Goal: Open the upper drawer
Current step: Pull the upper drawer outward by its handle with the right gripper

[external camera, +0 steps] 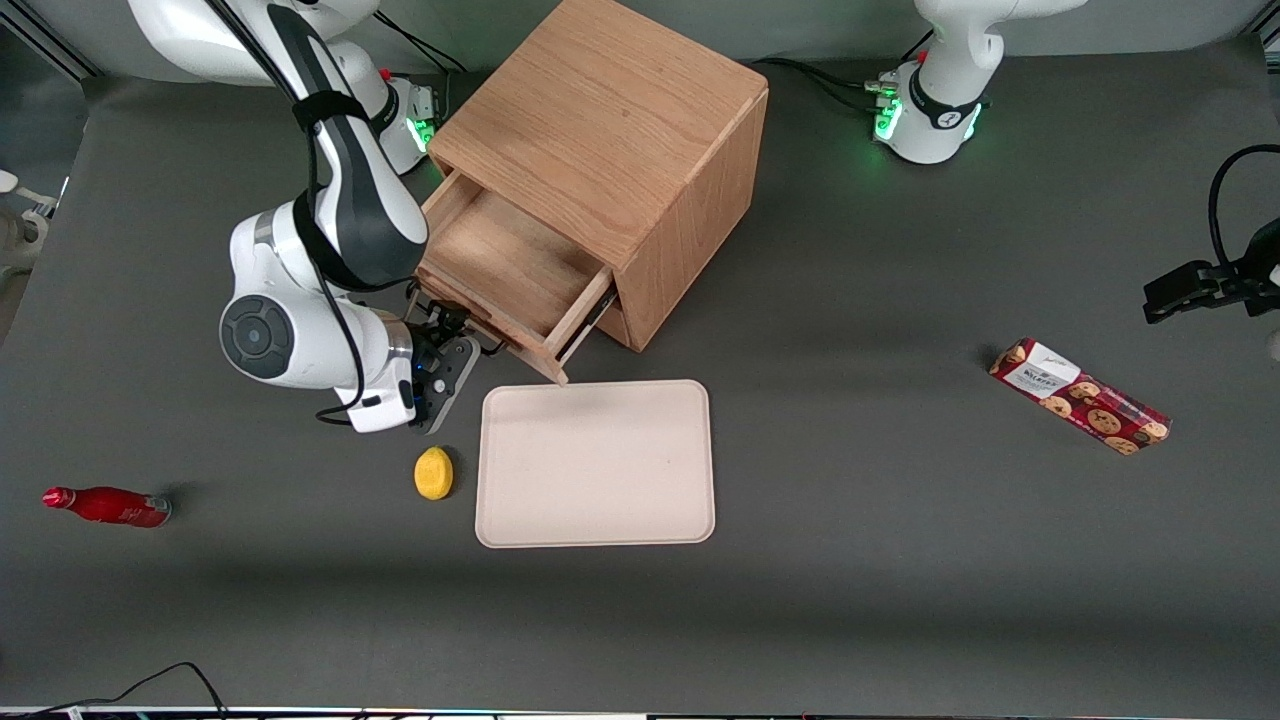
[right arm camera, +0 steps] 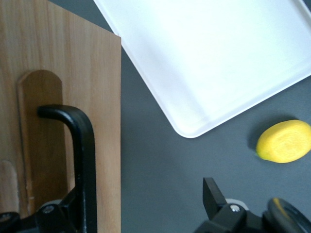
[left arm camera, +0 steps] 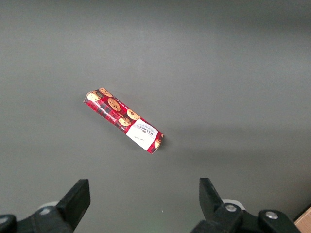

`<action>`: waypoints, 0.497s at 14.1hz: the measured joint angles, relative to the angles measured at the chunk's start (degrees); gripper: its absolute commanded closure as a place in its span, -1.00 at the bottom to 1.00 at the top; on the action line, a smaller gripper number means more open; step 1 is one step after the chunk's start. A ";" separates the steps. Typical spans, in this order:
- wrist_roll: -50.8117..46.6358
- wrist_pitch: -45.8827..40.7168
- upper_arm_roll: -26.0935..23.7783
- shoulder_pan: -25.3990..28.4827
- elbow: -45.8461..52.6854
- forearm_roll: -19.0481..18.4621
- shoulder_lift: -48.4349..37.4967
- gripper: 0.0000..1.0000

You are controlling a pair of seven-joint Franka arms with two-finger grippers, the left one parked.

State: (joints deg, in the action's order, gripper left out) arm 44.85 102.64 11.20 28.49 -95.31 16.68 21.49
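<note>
The gripper [external camera: 447,335] sat in front of the drawer [external camera: 510,270], its fingers spread with the black handle [right arm camera: 80,145] against one finger and nothing clamped. The drawer stood well out of the cabinet [external camera: 610,150], its front corner over the tray [external camera: 597,464]. Any further pull should probably run straight along the slides, stopping short of the lemon [external camera: 434,472].

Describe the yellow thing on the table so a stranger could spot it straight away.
Find the wooden cabinet with its upper drawer pulled out; the gripper is at the drawer's front. Nearer the camera lies a pale tray. Beside it sits the lemon, small, rounded, the only yellow thing.
</note>
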 measured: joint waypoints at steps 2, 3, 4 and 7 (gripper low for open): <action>1.45 0.00 0.02 -0.74 1.10 -0.01 0.77 -1.00; 2.09 0.00 0.03 -1.17 1.72 -0.01 1.18 -1.00; 2.72 0.00 0.04 -1.60 2.28 -0.02 1.59 -1.00; 4.16 0.00 0.06 -2.69 3.88 -0.30 2.66 -1.00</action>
State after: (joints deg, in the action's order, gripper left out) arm 49.01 102.65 11.26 25.80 -91.43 16.38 24.15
